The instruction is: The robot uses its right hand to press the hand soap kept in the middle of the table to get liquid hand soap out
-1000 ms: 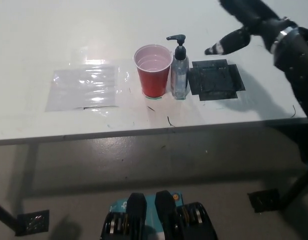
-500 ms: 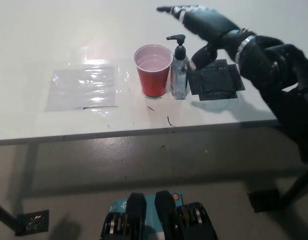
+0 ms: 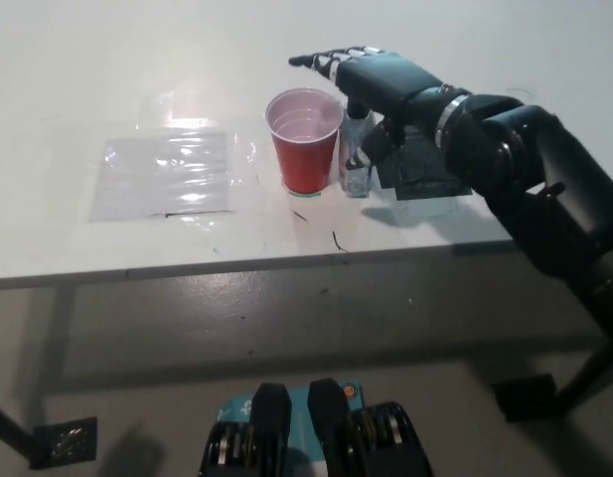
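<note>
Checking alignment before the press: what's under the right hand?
The soap bottle stands under the right hand, beside the red cup. Its pump head is covered, so contact cannot be seen.

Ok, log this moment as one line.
right hand: open, flat over soap bottle pump | red cup: beside bottle | left hand: not in view

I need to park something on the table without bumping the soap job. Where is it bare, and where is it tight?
Bare: the far table behind the clear plastic sheet, and the front strip near the edge. Tight: the red cup, soap bottle and black mat sit close together, with the right robot hand over the bottle.
</note>
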Controlling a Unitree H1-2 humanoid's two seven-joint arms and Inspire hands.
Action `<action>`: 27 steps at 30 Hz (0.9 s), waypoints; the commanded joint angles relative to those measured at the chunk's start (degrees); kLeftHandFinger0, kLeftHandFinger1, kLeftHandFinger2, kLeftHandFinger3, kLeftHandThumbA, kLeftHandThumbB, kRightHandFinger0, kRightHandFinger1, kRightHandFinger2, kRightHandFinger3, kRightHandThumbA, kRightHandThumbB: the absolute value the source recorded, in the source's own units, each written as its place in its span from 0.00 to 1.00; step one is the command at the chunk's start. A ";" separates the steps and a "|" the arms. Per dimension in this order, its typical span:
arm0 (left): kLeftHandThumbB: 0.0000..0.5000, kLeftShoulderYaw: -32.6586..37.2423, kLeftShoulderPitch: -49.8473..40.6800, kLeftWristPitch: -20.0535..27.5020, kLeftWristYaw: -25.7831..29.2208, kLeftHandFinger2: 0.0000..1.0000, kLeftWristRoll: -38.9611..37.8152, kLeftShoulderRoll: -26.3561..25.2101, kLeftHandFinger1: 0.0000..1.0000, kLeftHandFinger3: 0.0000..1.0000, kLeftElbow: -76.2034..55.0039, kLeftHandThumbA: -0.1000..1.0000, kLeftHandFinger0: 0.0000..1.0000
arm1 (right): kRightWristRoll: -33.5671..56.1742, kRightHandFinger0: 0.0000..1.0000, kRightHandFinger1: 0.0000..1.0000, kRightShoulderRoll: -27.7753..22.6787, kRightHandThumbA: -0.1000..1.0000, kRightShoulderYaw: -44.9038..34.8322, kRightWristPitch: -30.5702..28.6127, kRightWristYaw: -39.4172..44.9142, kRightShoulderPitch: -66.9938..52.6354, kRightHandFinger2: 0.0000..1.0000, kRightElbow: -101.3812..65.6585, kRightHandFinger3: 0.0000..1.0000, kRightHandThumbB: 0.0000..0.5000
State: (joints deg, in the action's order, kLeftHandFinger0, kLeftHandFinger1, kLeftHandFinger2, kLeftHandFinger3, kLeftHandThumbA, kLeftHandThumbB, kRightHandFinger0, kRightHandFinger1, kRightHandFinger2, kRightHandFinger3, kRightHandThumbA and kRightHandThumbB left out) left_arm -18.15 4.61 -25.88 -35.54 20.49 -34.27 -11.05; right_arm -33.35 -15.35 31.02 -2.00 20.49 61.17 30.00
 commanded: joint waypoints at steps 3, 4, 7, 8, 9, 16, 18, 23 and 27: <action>0.19 -1.19 0.78 -1.05 -1.40 1.00 1.67 -0.99 1.00 0.89 -2.00 1.00 1.00 | -2.56 1.00 1.00 0.37 1.00 -0.50 -5.27 -4.07 3.30 1.00 2.53 1.00 0.86; 0.20 -1.22 0.81 -1.05 -1.43 1.00 1.76 -0.95 1.00 0.89 -1.96 1.00 1.00 | -2.53 1.00 1.00 0.50 1.00 -0.67 -5.66 -4.43 3.31 1.00 2.95 1.00 0.86; 0.18 -1.65 1.02 -1.05 -1.77 1.00 1.67 -0.42 1.00 0.87 -2.02 1.00 1.00 | -1.93 1.00 1.00 1.11 1.00 -1.64 -6.68 -5.52 3.16 1.00 4.43 1.00 0.88; 0.17 -1.63 1.01 -1.05 -1.85 1.00 1.64 -0.47 1.00 0.90 -2.05 1.00 1.00 | -2.03 1.00 1.00 1.26 1.00 -1.75 -6.60 -5.65 2.97 1.00 4.42 1.00 0.87; 0.17 -1.70 1.00 -1.05 -2.02 1.00 1.95 -0.40 1.00 0.90 -2.16 1.00 1.00 | -2.09 1.00 1.00 1.45 1.00 -1.87 -6.39 -5.69 2.71 1.00 4.45 1.00 0.87; 0.20 -2.10 1.19 -1.05 -2.08 1.00 2.29 -0.20 1.00 0.92 -2.04 1.00 1.00 | -2.35 1.00 1.00 1.53 1.00 -1.95 -8.11 -6.80 1.52 1.00 6.55 1.00 0.87; 0.20 -2.10 1.25 -1.05 -2.33 1.00 2.77 -0.40 1.00 0.91 -2.48 1.00 1.00 | -2.11 1.00 1.00 1.61 1.00 -2.42 -6.55 -6.41 0.22 1.00 6.31 1.00 0.94; 0.18 -2.06 1.60 -1.05 -2.40 1.00 3.21 -0.22 1.00 0.88 -2.36 1.00 1.00 | -2.09 1.00 1.00 1.93 1.00 -2.88 -6.57 -7.08 -2.11 1.00 6.23 1.00 0.90; 0.19 -2.19 1.60 -1.05 -1.88 1.00 3.23 0.10 1.00 0.87 -2.50 1.00 1.00 | -2.98 1.00 1.00 2.36 1.00 -1.91 -5.74 -6.60 -4.13 1.00 5.54 1.00 0.80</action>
State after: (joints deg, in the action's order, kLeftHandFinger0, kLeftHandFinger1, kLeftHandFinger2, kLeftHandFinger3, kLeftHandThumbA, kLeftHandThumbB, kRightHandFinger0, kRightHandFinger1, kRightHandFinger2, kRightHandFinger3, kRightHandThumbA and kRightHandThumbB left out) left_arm -19.41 5.24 -25.88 -37.68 22.89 -33.40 -11.41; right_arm -35.64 -13.24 28.92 -7.97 13.89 58.22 35.30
